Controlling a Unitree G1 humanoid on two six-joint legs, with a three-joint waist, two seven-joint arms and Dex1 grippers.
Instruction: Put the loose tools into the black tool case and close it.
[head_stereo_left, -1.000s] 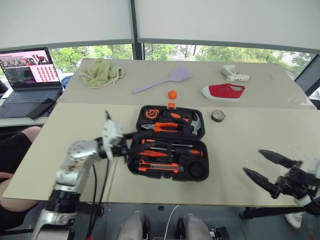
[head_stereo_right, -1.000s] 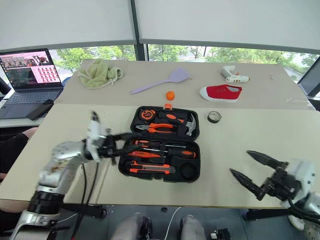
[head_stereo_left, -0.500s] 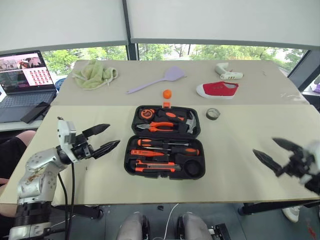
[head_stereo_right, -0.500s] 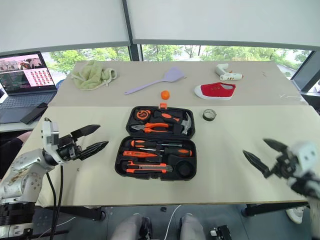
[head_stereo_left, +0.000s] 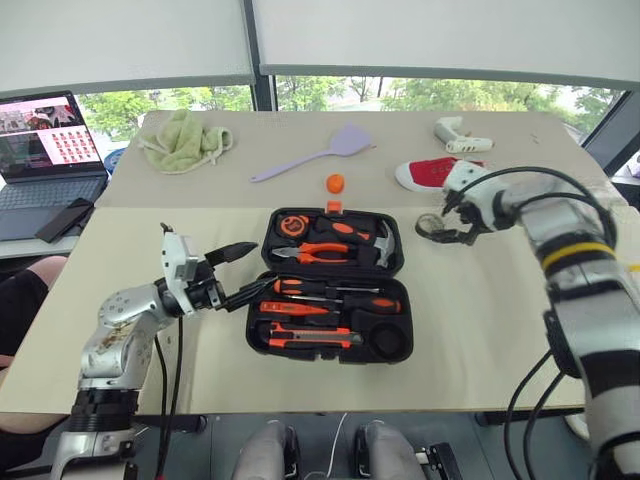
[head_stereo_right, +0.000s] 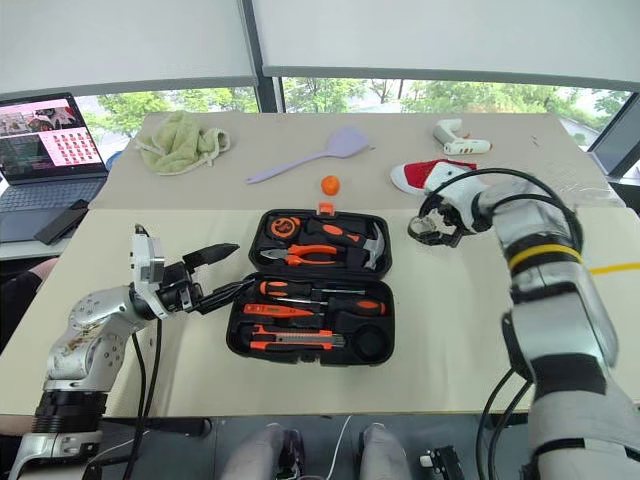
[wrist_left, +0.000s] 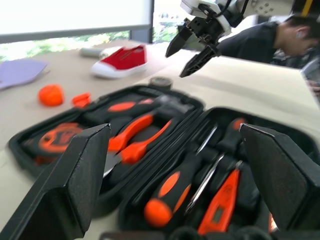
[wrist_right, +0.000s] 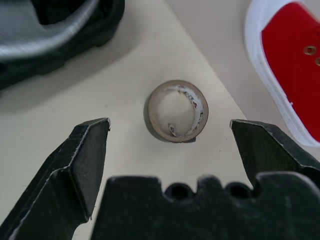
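Note:
The black tool case (head_stereo_left: 262, 262) lies open mid-table. In its slots lie two orange-and-black screwdrivers (head_stereo_left: 335, 291), a slim orange tester screwdriver (head_stereo_left: 300, 308) and the utility knife (head_stereo_left: 310, 338), beside pliers and a hammer. My left gripper (head_stereo_left: 245, 272) stands open and empty at the case's left edge, pointing across it. A small dark tape roll (wrist_right: 176, 111) lies on the table right of the case. My right gripper (head_stereo_right: 432, 222) hangs open just above the roll, one finger on each side, not touching it.
A red shoe (wrist_right: 287, 65) lies just behind the tape roll. Farther back are an orange ball (head_stereo_left: 335, 182), a lilac spatula (head_stereo_left: 320, 155), a green cloth (head_stereo_left: 180, 140) and a white hand tool (head_stereo_left: 455, 135). A laptop (head_stereo_left: 45, 140) is far left. A person (wrist_left: 280, 35) sits beyond the table.
My right arm swung from the table's front right edge up to the tape roll and now points down over it. My left gripper opened wide, drew back left, then returned to the case's edge.

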